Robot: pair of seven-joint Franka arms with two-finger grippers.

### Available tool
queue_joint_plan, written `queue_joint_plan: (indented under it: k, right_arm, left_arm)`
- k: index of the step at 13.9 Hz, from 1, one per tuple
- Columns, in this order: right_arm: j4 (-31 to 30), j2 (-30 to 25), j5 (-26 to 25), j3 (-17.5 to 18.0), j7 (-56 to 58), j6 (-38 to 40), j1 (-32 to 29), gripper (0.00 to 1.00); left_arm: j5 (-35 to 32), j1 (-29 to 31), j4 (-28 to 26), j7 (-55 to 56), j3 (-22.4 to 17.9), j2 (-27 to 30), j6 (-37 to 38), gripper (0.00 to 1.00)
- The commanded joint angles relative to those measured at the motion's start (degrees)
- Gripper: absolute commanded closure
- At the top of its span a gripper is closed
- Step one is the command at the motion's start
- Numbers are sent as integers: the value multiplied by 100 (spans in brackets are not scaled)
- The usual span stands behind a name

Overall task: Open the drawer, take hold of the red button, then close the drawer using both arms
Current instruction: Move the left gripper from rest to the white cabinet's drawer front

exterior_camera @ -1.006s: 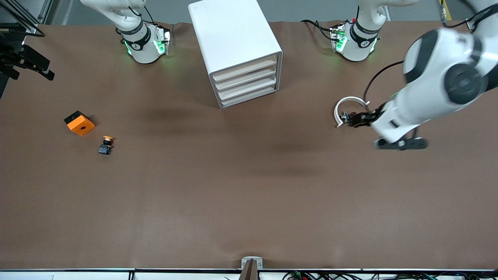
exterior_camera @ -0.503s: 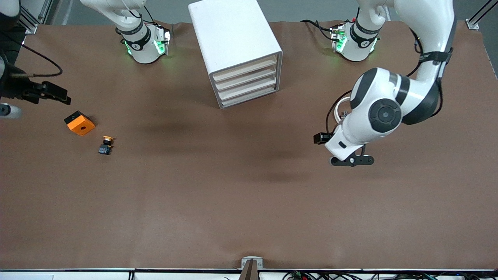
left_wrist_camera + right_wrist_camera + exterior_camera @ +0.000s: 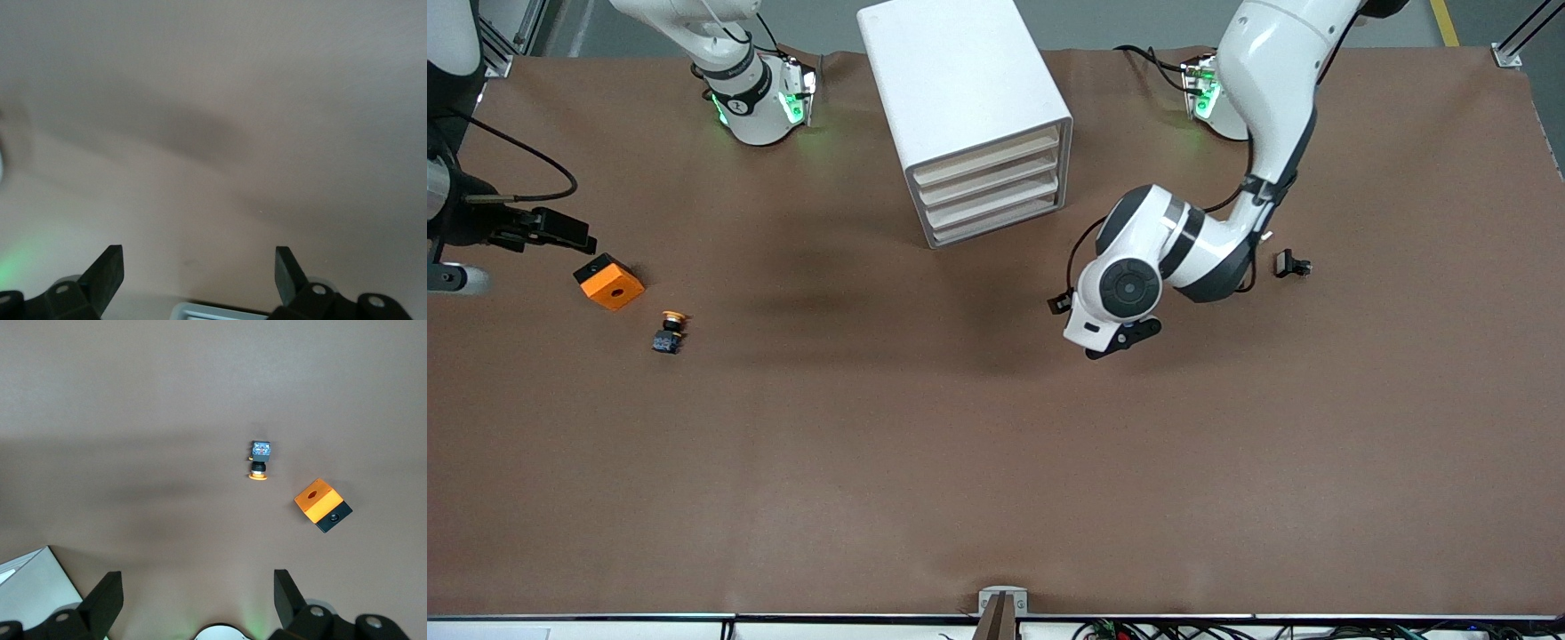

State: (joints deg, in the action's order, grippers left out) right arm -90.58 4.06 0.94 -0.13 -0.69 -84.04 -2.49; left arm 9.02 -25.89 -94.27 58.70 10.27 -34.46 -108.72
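Cabinet (image 3: pixel 951 71) sits mid-table on the robots' base side, and all four drawers (image 3: pixel 989 182) are shut, beige fronts flush with the frame. I can't tell which one is the target. No red-capped button is visible in any view. Left arm (image 3: pixel 1263 98) reaches from its base down to a folded wrist over the bare brown table (image 3: pixel 996 462), off the cabinet's front corner toward the left arm's end. Left gripper (image 3: pixel 197 261) is hidden under the wrist in the front view. The left wrist view shows its fingers (image 3: pixel 107 267) spread wide with nothing between them, only bare mat, a shadow and the cabinet's edge below. Right arm (image 3: pixel 720 62) swings out past the table edge at its own end. Right gripper (image 3: pixel 197 583) is up in the air over that end of the table, jaws wide and empty. The right wrist view takes in a corner of the cabinet, the orange cube (image 3: pixel 322 505) and the orange-yellow-capped button (image 3: pixel 259 460). Both of those lie on the mat at the right arm's end, well apart from the cabinet. The cube has its hole face up, and the button lies on its side near the cube, a bit nearer the front camera. A small black part (image 3: pixel 1291 265) rests on the mat near the left arm's elbow, toward the left arm's end. I can't tell what it is.
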Motion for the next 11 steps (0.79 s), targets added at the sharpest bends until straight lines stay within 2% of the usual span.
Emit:
queue_joint_plan:
  k: [1,5,7,9,11]
  right_arm:
    - [137,148,-50,-13,-36,63,-93,0]
    - [128,192,-41,-13,-115,98,-50,0]
    - [111,183,-33,-5,-159,107,-32,0]
    - [102,183,11,-5,-212,151,-41,0]
    - [84,174,20,4,-221,160,-6,0]
  left_arm:
    - [197,-256,102,1549,-43,-227,43,0]
    - [346,-284,102,4599,-52,-263,148,0]
    - [320,-329,102,6146,-61,-280,681,0]
    - [267,-224,102,6304,-78,-289,1202,0]
    - [354,-83,111,6084,-69,-306,1300,0]
